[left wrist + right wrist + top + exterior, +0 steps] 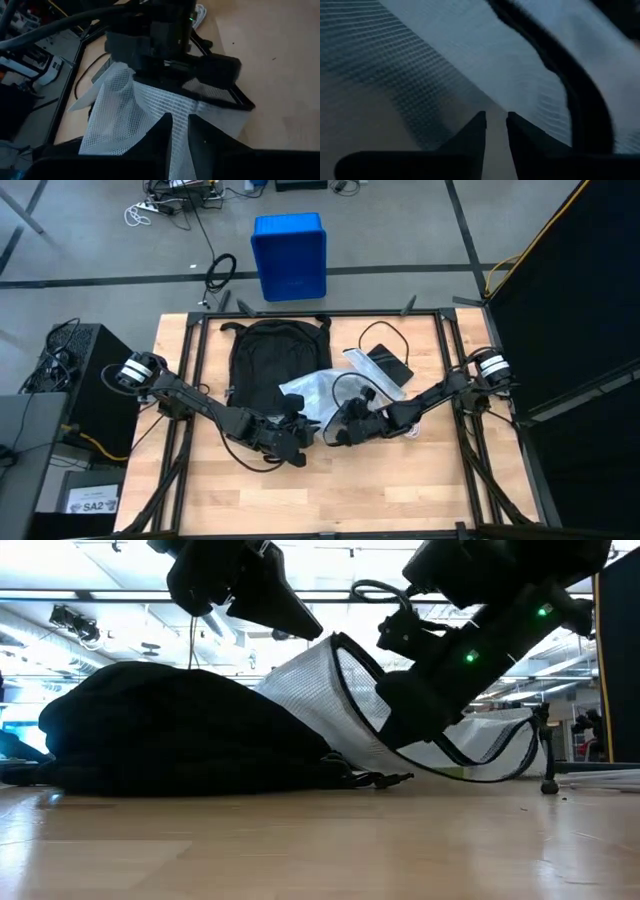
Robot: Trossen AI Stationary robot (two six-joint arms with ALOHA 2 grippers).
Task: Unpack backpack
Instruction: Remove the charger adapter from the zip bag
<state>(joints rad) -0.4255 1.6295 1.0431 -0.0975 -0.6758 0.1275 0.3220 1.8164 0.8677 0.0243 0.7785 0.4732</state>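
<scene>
- Backpack point(263, 358) lies flat at the back-middle of the table point(400, 490), with a white mesh pouch point(312, 392) out of it, by its near right side.
- Left gripper point(179, 131) sits at the pouch with fingers nearly together, pinching the mesh by the look of it. If that pinch is shallow, the fabric could slip free.
- Right gripper point(496, 127) is pressed to the mesh, fingers narrowed; I cannot tell whether it has really caught anything.
- With both arms crowded together here, they may knock each other.
- The black cord point(352, 710) edging the pouch might snag.
</scene>
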